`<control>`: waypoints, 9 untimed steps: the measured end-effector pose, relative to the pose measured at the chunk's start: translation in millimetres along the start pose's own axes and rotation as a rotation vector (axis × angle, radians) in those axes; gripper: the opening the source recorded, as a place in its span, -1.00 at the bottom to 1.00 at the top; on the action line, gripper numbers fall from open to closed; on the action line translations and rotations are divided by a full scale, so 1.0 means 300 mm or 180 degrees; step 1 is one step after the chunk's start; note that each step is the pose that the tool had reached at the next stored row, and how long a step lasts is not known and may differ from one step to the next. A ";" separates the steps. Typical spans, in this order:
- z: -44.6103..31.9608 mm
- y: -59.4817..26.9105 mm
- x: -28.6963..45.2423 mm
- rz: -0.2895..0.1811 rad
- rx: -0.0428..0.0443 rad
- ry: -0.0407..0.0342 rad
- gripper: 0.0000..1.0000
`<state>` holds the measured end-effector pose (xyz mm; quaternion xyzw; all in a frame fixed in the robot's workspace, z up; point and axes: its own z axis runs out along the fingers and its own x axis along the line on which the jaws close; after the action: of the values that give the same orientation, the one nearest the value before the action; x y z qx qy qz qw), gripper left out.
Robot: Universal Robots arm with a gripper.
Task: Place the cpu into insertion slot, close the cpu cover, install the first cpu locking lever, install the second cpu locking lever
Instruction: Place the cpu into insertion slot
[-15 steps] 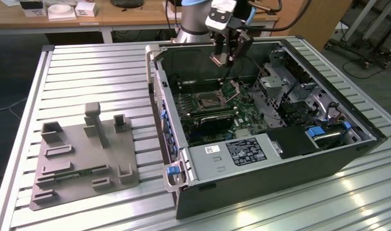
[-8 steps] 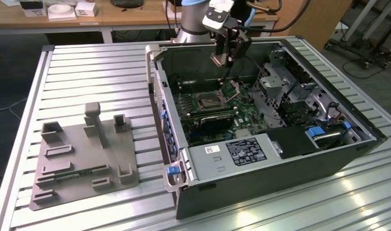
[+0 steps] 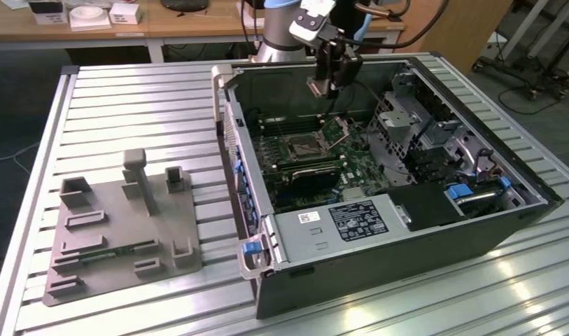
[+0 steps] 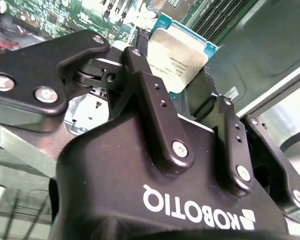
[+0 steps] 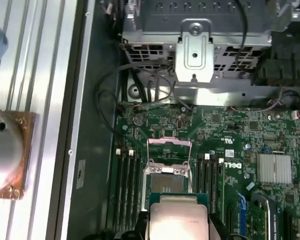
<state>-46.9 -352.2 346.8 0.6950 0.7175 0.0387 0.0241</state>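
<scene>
The cpu (image 4: pixel 182 55), a flat square chip with a silvery top and green edge, sits pinched between my gripper's (image 4: pixel 177 70) two black fingers. In the exterior view my gripper (image 3: pixel 333 87) hangs above the open computer case, over the back of the green motherboard. Seen in the first wrist view, the cpu (image 5: pixel 177 217) hovers just short of the insertion slot (image 5: pixel 167 184), apart from it. The cpu cover (image 5: pixel 169 150) is swung up on its hinge at the slot's far edge. In the exterior view the insertion slot (image 3: pixel 301 145) lies open below my gripper, with the cpu cover (image 3: pixel 341 128) raised beside it.
Long memory slots (image 5: pixel 127 185) flank the socket on both sides. A metal drive cage (image 5: pixel 200 45) with loose cables stands past the cover. The case's side wall (image 3: pixel 230 140) rises at the first wrist view's left. A grey fixture plate (image 3: pixel 116 231) rests on the slatted table (image 3: pixel 125 105).
</scene>
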 end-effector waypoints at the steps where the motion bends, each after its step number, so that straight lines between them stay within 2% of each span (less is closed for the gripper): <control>1: 0.000 0.000 0.000 0.0040 -0.0001 -0.0004 0.08; 9: 0.002 -0.001 0.000 0.0289 -0.0005 -0.0026 0.08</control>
<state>-47.0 -352.2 346.2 0.7270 0.6852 0.0375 0.0257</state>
